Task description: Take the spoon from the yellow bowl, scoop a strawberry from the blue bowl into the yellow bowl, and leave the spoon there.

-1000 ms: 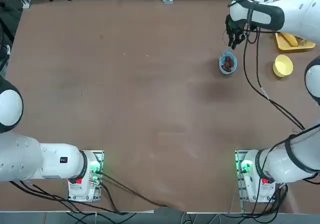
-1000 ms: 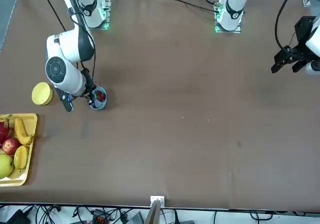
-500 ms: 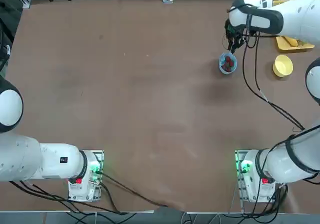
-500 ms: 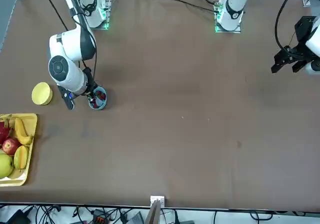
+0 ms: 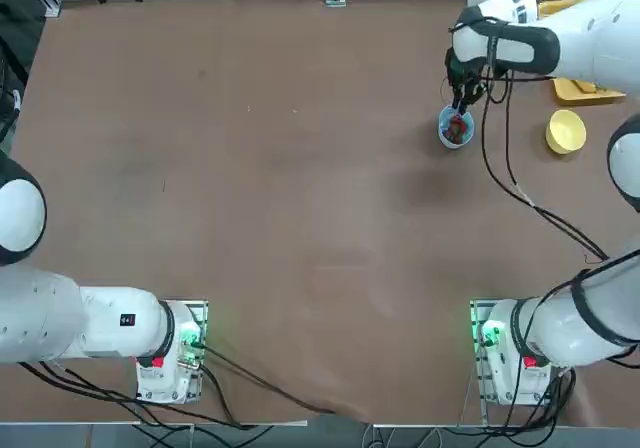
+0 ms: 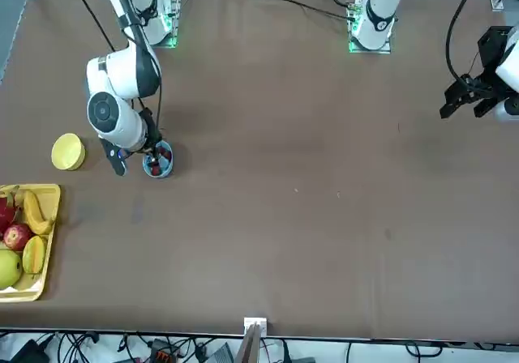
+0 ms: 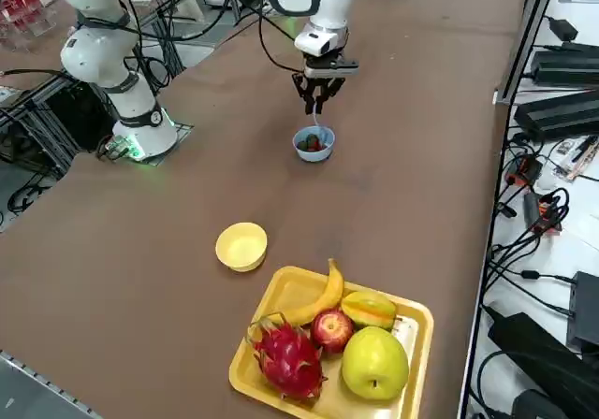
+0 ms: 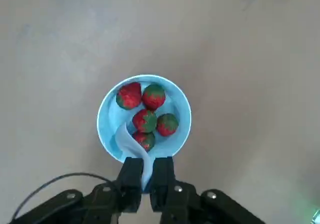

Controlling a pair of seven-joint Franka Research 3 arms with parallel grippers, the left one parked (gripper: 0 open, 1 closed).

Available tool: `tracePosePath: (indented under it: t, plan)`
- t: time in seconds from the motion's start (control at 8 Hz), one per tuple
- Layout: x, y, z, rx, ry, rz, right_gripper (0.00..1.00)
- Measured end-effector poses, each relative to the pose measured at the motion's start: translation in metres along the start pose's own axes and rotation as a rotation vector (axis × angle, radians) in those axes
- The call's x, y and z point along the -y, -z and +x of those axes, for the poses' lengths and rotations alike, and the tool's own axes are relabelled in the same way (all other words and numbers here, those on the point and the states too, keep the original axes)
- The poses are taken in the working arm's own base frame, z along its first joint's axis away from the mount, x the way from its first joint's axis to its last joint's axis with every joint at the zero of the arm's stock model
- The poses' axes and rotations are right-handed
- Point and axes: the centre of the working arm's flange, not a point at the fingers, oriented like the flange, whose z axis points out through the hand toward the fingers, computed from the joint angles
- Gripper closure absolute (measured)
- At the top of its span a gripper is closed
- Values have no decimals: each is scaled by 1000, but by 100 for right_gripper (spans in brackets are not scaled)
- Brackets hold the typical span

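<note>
Right end effector (image 8: 145,176) is clamped on the handle of the spoon (image 8: 131,145), held just above the rim of the blue bowl (image 8: 109,134). The spoon's scoop end is dipped inside the blue bowl, touching or just beside the nearest strawberry (image 8: 144,140). Five small strawberries are counted in the bowl in the wrist view, clustered near its middle. In the top view the end effector (image 5: 462,96) is seen directly over the far edge of the blue bowl (image 5: 455,128). The yellow bowl (image 5: 566,132) is placed well apart from the blue bowl, toward the robot's right, and nothing can be made out in it in the side view (image 7: 241,246). A yellow fruit tray (image 7: 409,321) with a banana, apples and a dragon fruit is set on the bench (image 5: 300,218) just beyond the yellow bowl, near the bench's far right corner.
</note>
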Motion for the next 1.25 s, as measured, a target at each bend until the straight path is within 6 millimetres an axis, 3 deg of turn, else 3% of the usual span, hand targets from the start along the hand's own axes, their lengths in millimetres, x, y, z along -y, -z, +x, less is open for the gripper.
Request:
tracePosePath:
  t: [0.62, 1.25]
  plan:
    - [9, -4, -24, -120, 134, -111, 88]
    - [39, -11, -42, -188, 272, -260, 88]
